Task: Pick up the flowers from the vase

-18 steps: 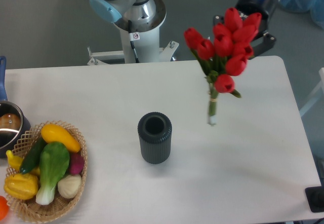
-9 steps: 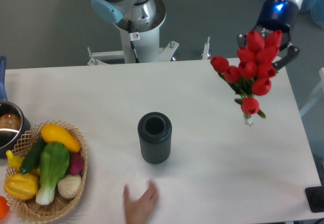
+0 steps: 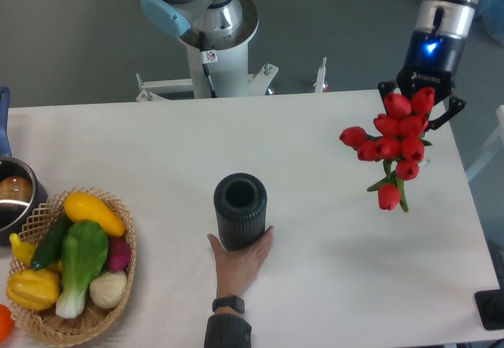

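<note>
The ribbed dark grey cylinder vase (image 3: 240, 223) is steadied from below by a person's bare hand (image 3: 240, 257) at table centre. Far right, the red tulip bunch (image 3: 394, 145) is pinched in the robot hand (image 3: 418, 100), clear above the table; a firm, level hold is advised.

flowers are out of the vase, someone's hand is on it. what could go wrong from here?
1. A person's hand grips the base of the vase, inside the workspace; an arm move back toward the centre could strike it.
2. The flowers hang above the table near its right edge, the gripper's fingertips hidden behind the buds; a loose hold could drop them off the table.
</note>
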{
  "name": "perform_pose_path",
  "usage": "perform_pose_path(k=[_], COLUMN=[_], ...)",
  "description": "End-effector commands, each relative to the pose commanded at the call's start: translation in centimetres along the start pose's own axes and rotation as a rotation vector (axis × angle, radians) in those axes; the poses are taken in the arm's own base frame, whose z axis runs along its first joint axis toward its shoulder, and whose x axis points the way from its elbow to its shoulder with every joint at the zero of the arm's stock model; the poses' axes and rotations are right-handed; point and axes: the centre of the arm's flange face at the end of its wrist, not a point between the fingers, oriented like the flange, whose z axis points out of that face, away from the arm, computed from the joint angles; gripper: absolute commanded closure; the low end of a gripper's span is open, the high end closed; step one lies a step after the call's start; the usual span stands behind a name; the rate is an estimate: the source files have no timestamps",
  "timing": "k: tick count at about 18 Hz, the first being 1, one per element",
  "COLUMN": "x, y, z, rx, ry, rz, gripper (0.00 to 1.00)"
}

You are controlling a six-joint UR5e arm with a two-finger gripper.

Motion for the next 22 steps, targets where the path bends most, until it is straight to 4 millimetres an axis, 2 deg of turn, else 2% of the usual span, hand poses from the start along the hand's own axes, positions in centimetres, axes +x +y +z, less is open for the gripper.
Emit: perform_pose_path(k=[8,18,22], x=[1.4,3.5,3.7], y=[-1.9,-5.0,-5.1], z=[2.4,5.3,6.2], rx=[-0.237,-0.383,-0.385], ry=[0.044,0.117,0.130], rz=[0.076,0.161,0.167], gripper=[1.00,0.97,0.97])
